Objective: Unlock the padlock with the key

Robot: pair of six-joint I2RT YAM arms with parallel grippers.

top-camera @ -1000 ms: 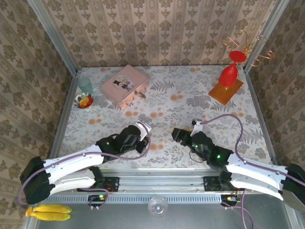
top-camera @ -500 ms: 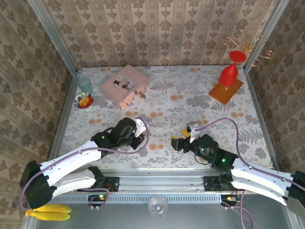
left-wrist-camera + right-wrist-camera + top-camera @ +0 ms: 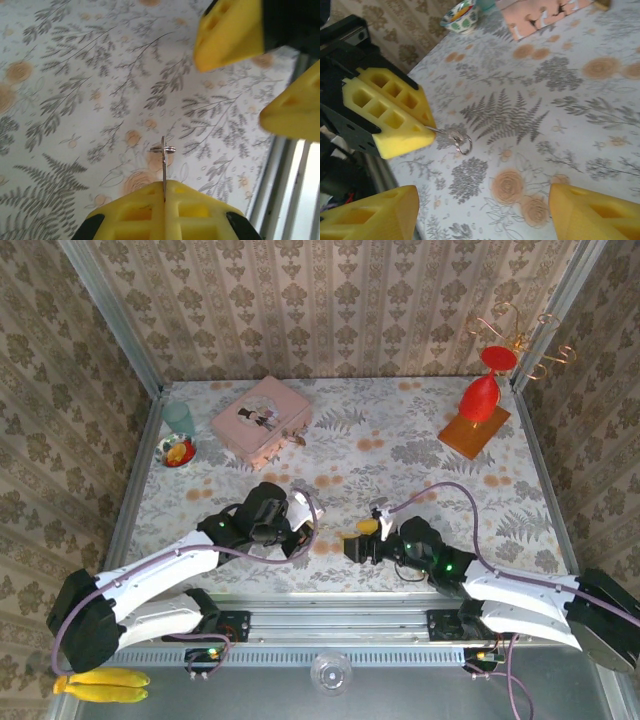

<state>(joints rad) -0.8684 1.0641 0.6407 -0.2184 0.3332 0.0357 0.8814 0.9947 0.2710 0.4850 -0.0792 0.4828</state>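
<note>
- Two pincers are at work over the flowered tabletop: the left pincer and the right pincer.
- One padlock, one key, one split ring on the key, one pink box, one teal cup, one small bowl, and one red ornament on one orange block.
- The padlock hangs at the latch, midway along the near right side of the pink box, well apart from both pincers. It is too small in the overhead view to tell which way its shackle points or how its long axis runs.
- The left pincer is clenched on the key. The blade sticks straight out from between the yellow pads, long axis in line with the fingers, and the ring hangs at the free outer end above the tabletop.
- In the right wrist view the key points out from the left pincer's tip toward the middle of the tabletop, slightly downward.
- The right pincer is spread wide and grasps nothing. Its two yellow fingertips face the key from the other side, near it but not touching.
- Compared with a second ago, the right pincer has travelled leftward across the near part of the tabletop and now sits closer to the left pincer. The left pincer has shifted only a little. The padlock, pink box, cup and bowl lie where they were.
</note>
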